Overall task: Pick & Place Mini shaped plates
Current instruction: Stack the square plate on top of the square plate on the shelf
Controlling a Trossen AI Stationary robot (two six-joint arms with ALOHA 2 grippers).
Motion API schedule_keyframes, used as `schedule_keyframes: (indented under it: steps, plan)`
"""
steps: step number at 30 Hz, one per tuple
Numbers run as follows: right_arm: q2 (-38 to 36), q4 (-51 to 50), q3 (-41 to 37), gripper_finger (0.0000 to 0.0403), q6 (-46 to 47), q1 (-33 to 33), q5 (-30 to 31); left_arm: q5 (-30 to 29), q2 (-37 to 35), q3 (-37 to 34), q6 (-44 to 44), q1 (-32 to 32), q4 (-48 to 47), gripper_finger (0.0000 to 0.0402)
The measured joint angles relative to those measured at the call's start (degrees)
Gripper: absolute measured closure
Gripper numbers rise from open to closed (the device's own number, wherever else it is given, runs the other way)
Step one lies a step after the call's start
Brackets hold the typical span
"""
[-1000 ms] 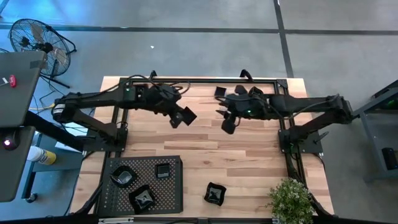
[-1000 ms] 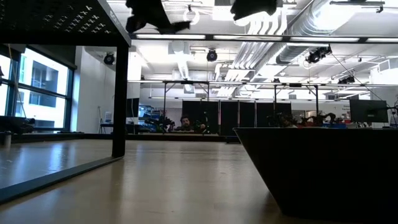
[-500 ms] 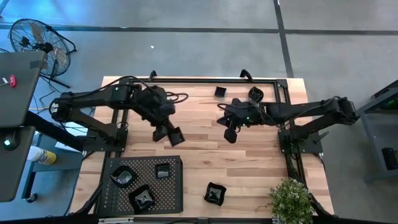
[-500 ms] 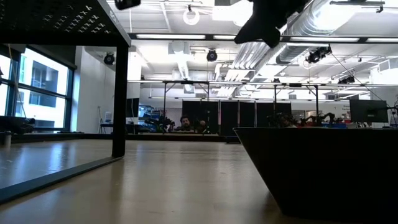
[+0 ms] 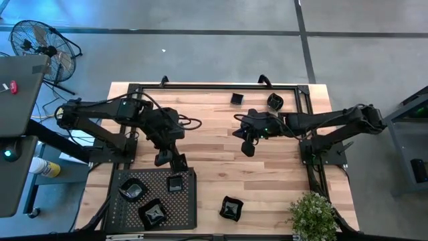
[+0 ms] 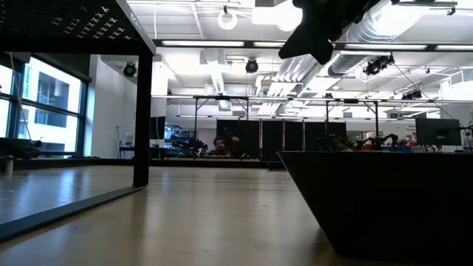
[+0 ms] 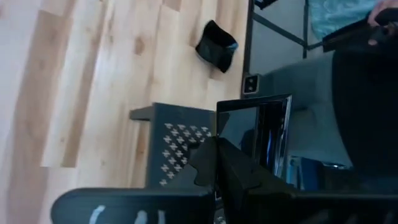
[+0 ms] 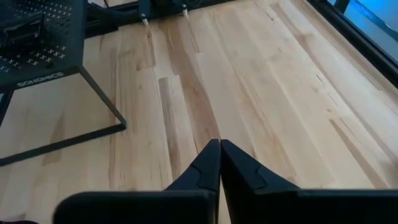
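Moved since earlier: left tool is swinging from desk centre toward 7 o'clock, now hanging over the far edge of the perforated tray, carrying a mini plate; right tool is drawing back toward the middle of the desk, and its open fingers are now closing to nothing.
Left tool state: fingers pinched tight on the thin rim of a glossy square plate, its open face showing in the left wrist view.
Right tool state: fingers pressed together, holding nothing, hovering over bare wood.
Plate count: seven in sight. Three are sitting in the tray, at and; one is resting on the desk at 6 o'clock; two are waiting at 12 o'clock, a small square and a rounder one; one is riding in the left tool.
Handling judgement: plates are looking light, rigid, glossy and likely slippery; possibly chip-prone if dropped.
Where to hold: pinching across an upstanding rim or a corner wall looks best, since flat faces are offering no purchase.
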Motion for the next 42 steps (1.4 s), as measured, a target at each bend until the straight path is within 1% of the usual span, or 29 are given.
schedule_keyframes:
  steps: [6,10,13,15,18,22,29,33,37,42]
  plan:
    - [0.0,0.0,0.0,0.0397,-0.4,0.0,0.0,4.2,0.8,0.0,-1.7,-2.5,-0.4,0.0401]
    - [0.0,0.0,0.0,0.0399,-2.0,0.0,0.1,6.4,3.2,0.0,0.1,-5.2,-2.6,0.0401]
    - [0.0,0.2,0.0,0.0401,-2.5,-0.1,0.1,6.2,5.6,0.0,2.8,-6.5,-4.7,0.0401]
    - [0.0,0.5,0.0,0.0399,-2.5,-0.3,0.2,4.8,7.3,0.0,4.0,-6.7,-5.2,0.0401]
    - [0.0,0.4,0.0,0.0399,-2.5,-0.8,0.1,2.6,9.3,0.0,4.3,-6.5,-6.6,0.0401]
    - [0.0,0.4,0.0,0.0401,-2.6,-0.8,-0.3,2.9,11.7,-0.1,4.1,-5.8,-6.1,0.0401]
    - [0.0,0.4,0.0,0.0401,-2.6,-0.8,-0.4,2.7,12.0,-2.7,4.1,-5.8,-5.2,0.0401]
    - [0.0,0.4,0.0,0.0399,-2.6,-0.8,-0.4,4.3,12.0,-3.6,4.1,-6.2,-3.9,0.0401]
    - [0.0,0.3,0.0,0.0401,-2.6,-0.8,-0.4,4.5,12.0,-5.4,3.7,-7.2,-3.1,0.0401]
    - [0.0,0.3,0.0,0.0397,-2.6,-0.8,-0.4,3.4,11.9,-5.6,2.0,-7.4,-2.4,0.0399]
